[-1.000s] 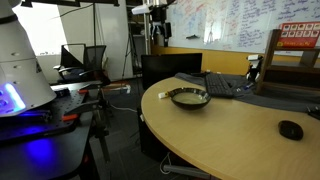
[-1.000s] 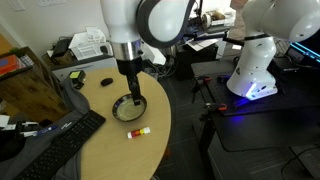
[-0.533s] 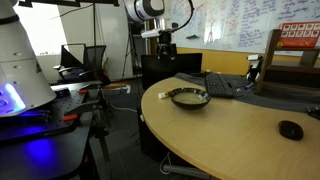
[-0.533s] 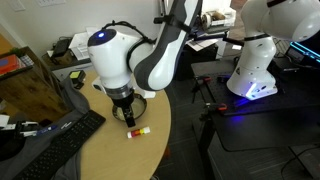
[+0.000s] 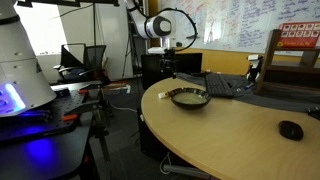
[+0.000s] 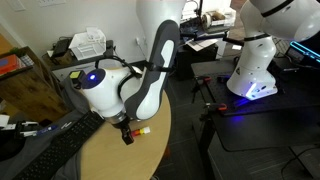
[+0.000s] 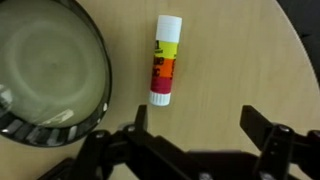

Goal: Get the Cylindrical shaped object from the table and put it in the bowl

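Note:
The cylindrical object is a white glue stick [image 7: 164, 60] with a yellow, orange and red label. It lies flat on the light wood table [image 7: 230, 60], just beside the bowl [image 7: 50, 70]. The bowl is dark outside and pale inside. My gripper [image 7: 200, 125] is open and empty, its two fingers spread well above the stick. In an exterior view my gripper [image 6: 127, 135] hangs over the table [image 6: 110, 160], well above the stick [image 6: 143, 129]; the arm hides the bowl there. The bowl [image 5: 189, 97] also shows in an exterior view near the table's curved edge.
A black keyboard [image 5: 225, 85] lies behind the bowl and also shows in an exterior view [image 6: 50, 145]. A black mouse [image 5: 291, 129] sits far along the table. A dark desk with blue-lit equipment [image 5: 30, 110] stands beyond the table's edge.
The arm has swung down from over the bowl and bent lower over the table. My gripper has dropped but is still well above the glue stick. The stick and the bowl have not moved.

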Tool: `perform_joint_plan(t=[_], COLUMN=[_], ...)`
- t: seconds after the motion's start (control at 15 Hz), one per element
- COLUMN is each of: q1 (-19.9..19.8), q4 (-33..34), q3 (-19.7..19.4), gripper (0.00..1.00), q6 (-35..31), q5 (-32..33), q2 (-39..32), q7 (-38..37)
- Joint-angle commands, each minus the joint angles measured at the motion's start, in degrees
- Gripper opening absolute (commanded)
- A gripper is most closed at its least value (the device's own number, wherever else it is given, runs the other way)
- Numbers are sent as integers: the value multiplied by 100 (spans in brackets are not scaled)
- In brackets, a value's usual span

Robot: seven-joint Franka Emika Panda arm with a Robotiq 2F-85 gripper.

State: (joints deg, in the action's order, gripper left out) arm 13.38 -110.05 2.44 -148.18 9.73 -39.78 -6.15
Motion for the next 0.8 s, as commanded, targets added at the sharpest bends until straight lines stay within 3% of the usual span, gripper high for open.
perform_joint_plan(t=[0.0,0.33,0.73], q1=[11,-201,-384], q4=[460,871,1277], q3=[-1,96,134], gripper=[100,100,91], q6=[401,636,931], q5=[-146,-401,-567], q2=[-351,-795,-1142], q7=[-72,109,260])
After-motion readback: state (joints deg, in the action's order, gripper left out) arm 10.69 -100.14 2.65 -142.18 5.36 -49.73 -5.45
